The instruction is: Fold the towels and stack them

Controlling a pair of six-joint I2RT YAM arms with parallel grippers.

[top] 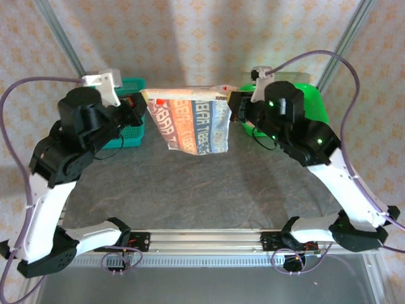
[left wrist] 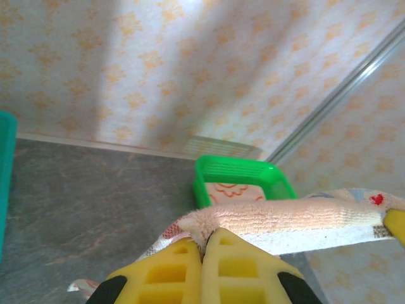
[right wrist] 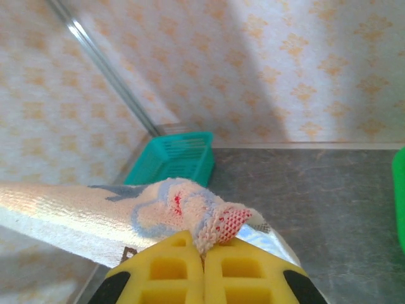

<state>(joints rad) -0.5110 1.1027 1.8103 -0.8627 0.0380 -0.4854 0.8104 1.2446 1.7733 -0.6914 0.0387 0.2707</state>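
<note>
Light: bright, warm, diffuse | Shadows: soft vertical bands on wallpaper [top: 190,38], upper frame | Focus: wrist views soft at bottom edge

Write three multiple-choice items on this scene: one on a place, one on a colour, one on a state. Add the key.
1. Where is the towel?
A) lying flat
B) bunched in a heap
C) hanging between the left claw and right claw

2. The basket on the right is:
A) green
B) red
C) black

3. The claws are:
A) both open
B) both shut on the towel
C) one open, one shut

Key: C, the top view shows it stretched in the air between them. A, it is bright green. B, each wrist view shows cloth pinched tight.
</note>
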